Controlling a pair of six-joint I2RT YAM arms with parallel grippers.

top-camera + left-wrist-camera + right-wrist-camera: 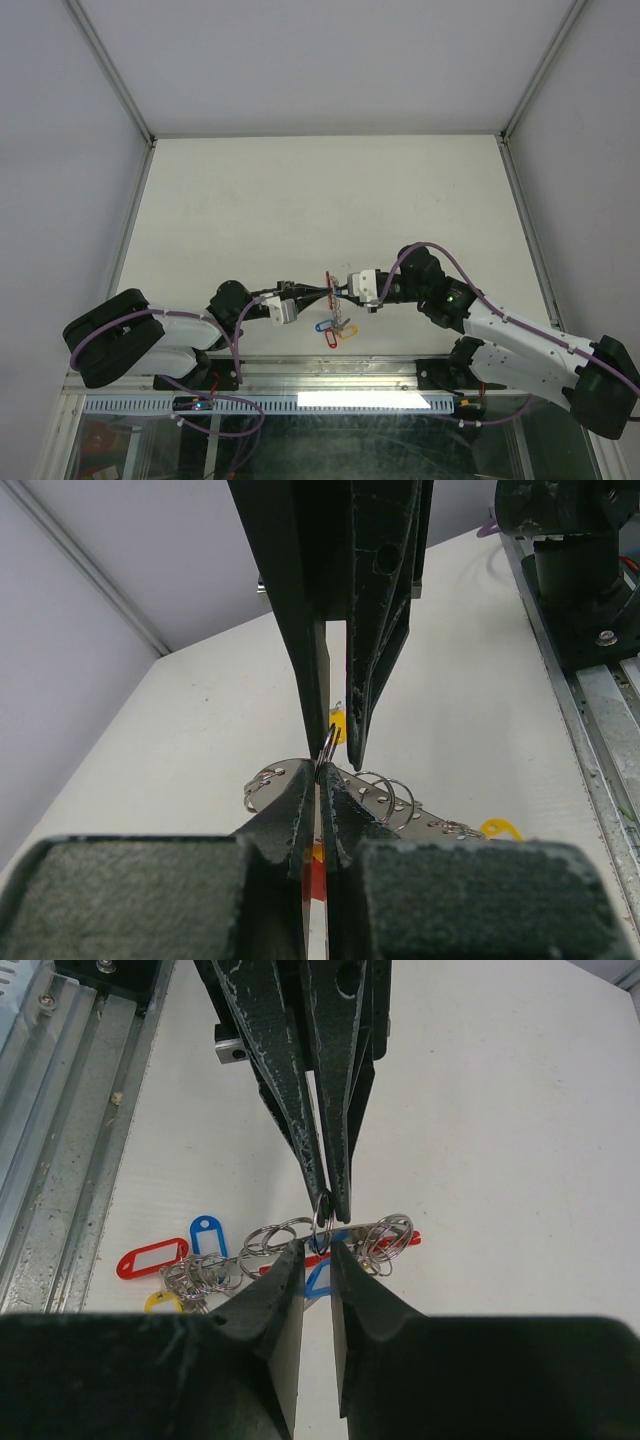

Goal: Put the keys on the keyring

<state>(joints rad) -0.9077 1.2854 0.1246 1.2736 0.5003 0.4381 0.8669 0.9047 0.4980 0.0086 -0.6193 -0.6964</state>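
My two grippers meet tip to tip low over the table's near middle. The left gripper (322,292) (320,772) is shut on the keyring (328,278), whose red arc (405,1243) and grey perforated bar (350,1232) (420,815) run crosswise. Several split rings hang on that bar. The right gripper (338,290) (318,1248) has its jaws a narrow gap apart, and one split ring (321,1222) (327,742) stands in that gap, right under the left fingertips (335,1195). The keys hang bunched under the bar with red (150,1258), blue (205,1235) and yellow (162,1301) tags.
A metal rail (350,372) (60,1110) runs along the table's near edge, close in front of the keys. The right arm's base (570,570) sits on it. White walls with metal posts (110,70) close in the table on three sides.
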